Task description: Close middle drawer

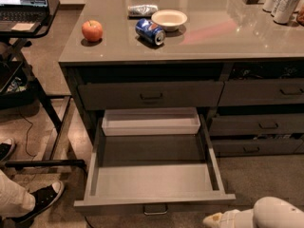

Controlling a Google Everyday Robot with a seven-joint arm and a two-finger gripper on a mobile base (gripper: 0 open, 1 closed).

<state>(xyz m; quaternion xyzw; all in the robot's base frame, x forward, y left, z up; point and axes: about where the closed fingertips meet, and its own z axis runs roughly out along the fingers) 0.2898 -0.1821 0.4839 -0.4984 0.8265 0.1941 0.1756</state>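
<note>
The middle drawer (154, 199) is pulled far out of the grey cabinet. Its flat front faces me low in the view, with a small bar handle (155, 209) at its centre. Inside it is long and grey, with a pale shallow tray insert (151, 122) at the back. My gripper (214, 220) is at the bottom edge of the view, just below the drawer front's right end. Only its pale tip and the white arm (278, 213) behind it show. It holds nothing that I can see.
The top drawer (151, 95) above is shut. Narrower drawers (263, 125) stand to the right. On the counter are an apple (92, 30), a blue can (150, 31) on its side, a bowl (169, 19) and cans (287, 4). A person's shoes (42, 198) and a laptop stand (28, 13) are on the left.
</note>
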